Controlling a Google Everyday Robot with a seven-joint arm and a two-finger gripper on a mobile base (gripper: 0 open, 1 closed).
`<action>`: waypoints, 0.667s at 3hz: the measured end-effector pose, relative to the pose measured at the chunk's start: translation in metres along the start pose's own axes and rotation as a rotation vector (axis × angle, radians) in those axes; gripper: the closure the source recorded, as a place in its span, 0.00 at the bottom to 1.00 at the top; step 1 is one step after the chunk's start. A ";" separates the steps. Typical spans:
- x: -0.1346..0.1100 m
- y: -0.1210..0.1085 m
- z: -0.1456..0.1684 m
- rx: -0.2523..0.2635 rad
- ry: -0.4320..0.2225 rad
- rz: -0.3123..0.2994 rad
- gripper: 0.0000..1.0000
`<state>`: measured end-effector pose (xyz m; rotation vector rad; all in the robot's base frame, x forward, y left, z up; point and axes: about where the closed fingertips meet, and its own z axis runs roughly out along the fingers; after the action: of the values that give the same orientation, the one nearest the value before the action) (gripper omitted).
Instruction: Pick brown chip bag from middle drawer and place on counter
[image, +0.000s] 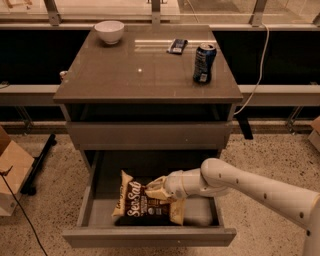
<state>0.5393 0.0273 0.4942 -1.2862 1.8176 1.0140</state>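
The brown chip bag (141, 204), dark brown with cream ends and white "Sea Salt" lettering, is inside the open drawer (150, 236) at the bottom of the cabinet. My gripper (156, 190) reaches into the drawer from the right and is shut on the bag's upper right edge. The bag is tilted, with its gripped edge raised off the drawer floor. The glossy grey-brown counter (145, 75) forms the cabinet top above.
On the counter stand a white bowl (109, 31) at back left, a small dark packet (177, 46) at back centre and a blue can (204, 62) at right. A closed drawer front (150, 135) sits above the open drawer. A cardboard box (12, 172) lies on the floor left.
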 end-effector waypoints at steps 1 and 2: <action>-0.039 0.012 -0.049 0.073 -0.056 -0.114 1.00; -0.077 0.026 -0.090 0.135 -0.111 -0.240 1.00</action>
<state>0.5277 -0.0136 0.6073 -1.3026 1.5768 0.8021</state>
